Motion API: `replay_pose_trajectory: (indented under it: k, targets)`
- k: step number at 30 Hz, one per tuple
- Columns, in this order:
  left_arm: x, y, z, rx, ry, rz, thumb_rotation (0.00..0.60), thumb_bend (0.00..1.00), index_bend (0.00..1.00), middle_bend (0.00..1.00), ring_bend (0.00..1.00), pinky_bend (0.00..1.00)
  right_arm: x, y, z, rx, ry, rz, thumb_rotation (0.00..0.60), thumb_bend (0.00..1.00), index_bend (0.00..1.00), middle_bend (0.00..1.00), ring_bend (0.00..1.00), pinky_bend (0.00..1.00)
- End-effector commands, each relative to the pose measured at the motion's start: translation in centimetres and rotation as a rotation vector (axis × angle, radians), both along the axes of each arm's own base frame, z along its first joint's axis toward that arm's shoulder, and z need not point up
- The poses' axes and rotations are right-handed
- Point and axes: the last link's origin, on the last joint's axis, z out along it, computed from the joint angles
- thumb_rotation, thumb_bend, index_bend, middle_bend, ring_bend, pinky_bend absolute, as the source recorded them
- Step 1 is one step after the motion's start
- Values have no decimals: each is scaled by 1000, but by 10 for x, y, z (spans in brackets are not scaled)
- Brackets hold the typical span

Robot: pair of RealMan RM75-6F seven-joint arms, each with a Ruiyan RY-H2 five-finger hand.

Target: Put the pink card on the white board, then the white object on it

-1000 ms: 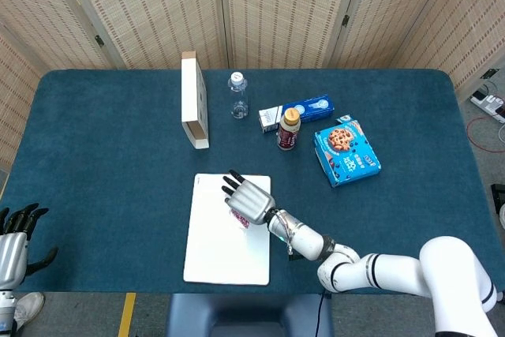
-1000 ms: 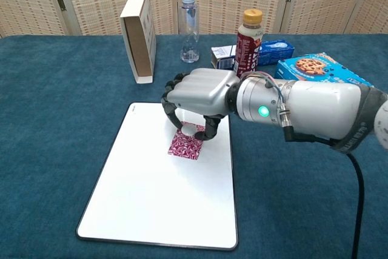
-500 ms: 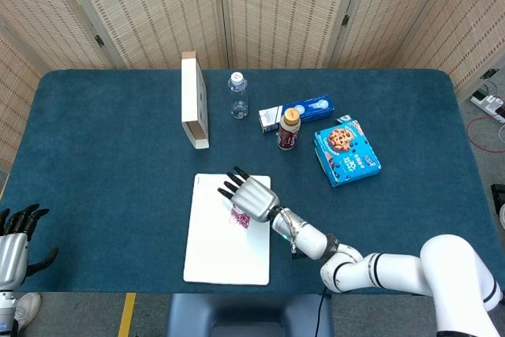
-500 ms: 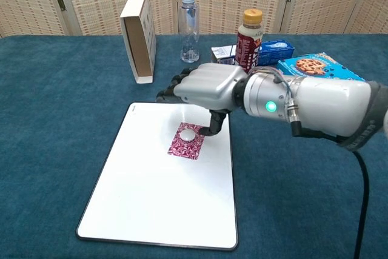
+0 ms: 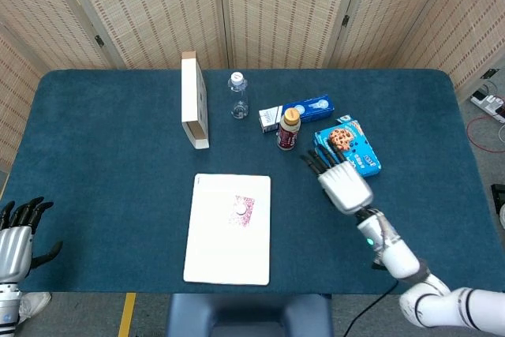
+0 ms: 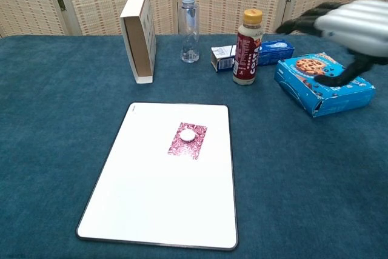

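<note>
The pink card (image 6: 187,140) lay flat on the white board (image 6: 151,204), in the board's upper middle, and the small round white object (image 6: 187,134) rested on the card's far half. The right hand (image 5: 341,181) hovered well apart from them, to the right of the board and above the counter (image 5: 110,187) near the blue cookie box (image 6: 321,83); its fingers (image 5: 314,162) were spread and it held nothing. In the chest view the same hand showed at the upper right, over the cookie box. The left hand (image 5: 16,236) was at the counter's near left edge, far from the board, fingers apart and empty. Behind the board stood a tan box (image 6: 138,34), a clear water bottle (image 6: 189,27) and a brown drink bottle (image 6: 246,47).
</note>
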Motion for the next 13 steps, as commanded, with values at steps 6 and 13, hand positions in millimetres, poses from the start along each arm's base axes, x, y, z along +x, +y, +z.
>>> replay_pose_trajectory:
  k: [6, 13]
  targets:
    - [14, 10, -7, 1, -7, -54, 600, 288, 219, 176, 167, 0, -74, 83, 64, -169, -127, -170, 600, 365, 46, 56, 0, 0]
    - [20, 12, -8, 2, -1, -74, 600, 287, 218, 176, 167, 0, -104, 129, 75, -235, -192, -269, 600, 365, 43, 50, 0, 0]
